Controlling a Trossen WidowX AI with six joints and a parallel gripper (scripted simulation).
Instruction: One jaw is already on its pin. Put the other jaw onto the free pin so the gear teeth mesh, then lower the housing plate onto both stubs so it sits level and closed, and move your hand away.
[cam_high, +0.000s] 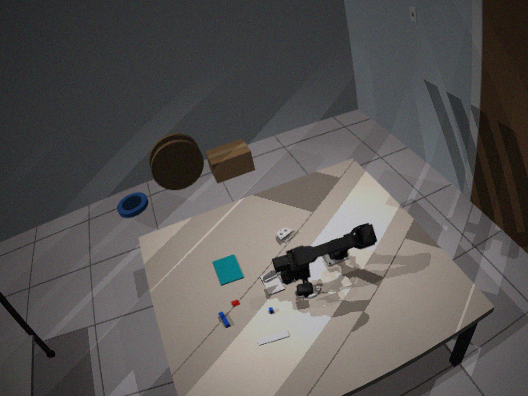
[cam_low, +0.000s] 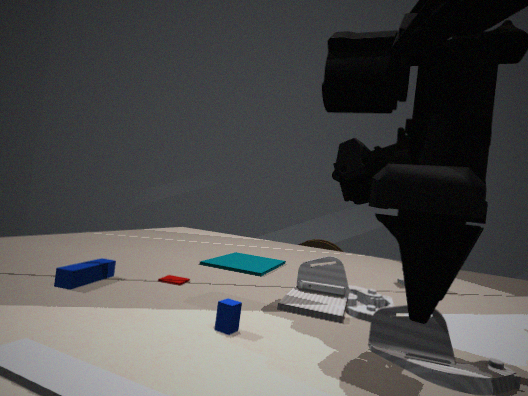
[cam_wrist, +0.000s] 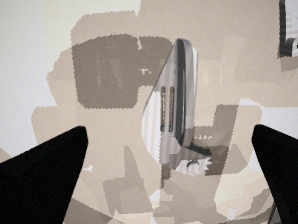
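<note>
While the arm (cam_high: 327, 249) (cam_low: 452, 110) is reaching over the table (cam_high: 200, 370) (cam_low: 150, 345), in the top view its gripper (cam_high: 305, 291) (cam_low: 421, 320) (cam_wrist: 173, 135) is covering much of the loose toothed jaw (cam_high: 315, 293) (cam_low: 411, 334) (cam_wrist: 154, 120). The ridged jaw assembly (cam_high: 273, 286) (cam_low: 322, 281) (cam_wrist: 288, 47) is sitting left of that jaw, the two-holed housing plate (cam_high: 285, 233) is lying above it, and the small blue block (cam_high: 271, 310) (cam_low: 228, 316) is standing to its lower left.

In the exterior view, a fingertip is overlapping the jaw's slotted upright wall; whether they are touching, I cannot tell. The ridged assembly is resting behind and left of the jaw, and the teal square (cam_high: 228, 270) (cam_low: 243, 263) is lying farther off on that side.

In the wrist view, the fingers are standing wide open, holding nothing. The loose jaw is lying between them, apart from both tips, its slotted part extending above their level and its gear teeth showing below.
</note>
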